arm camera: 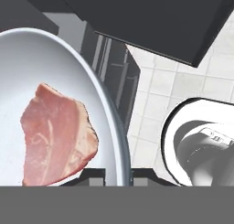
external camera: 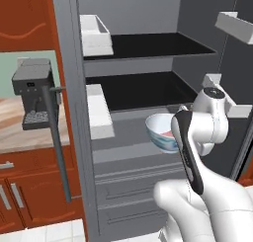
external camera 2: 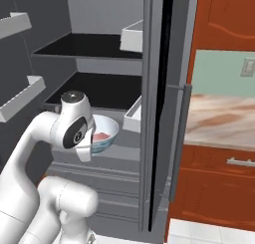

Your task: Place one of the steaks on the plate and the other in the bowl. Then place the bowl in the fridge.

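Pink steak (arm camera: pixel 57 136) inside bowl (arm camera: pixel 98 99), gripper (arm camera: pixel 118 175) pinching its rim, before open fridge (external camera: pixel 143 53).

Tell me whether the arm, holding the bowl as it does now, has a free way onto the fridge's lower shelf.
Probably yes. The hand is shut on the rim of the bowl with the steak inside, level with the open fridge. The lower shelf looks bare behind it, and the door bins sit off to the sides.
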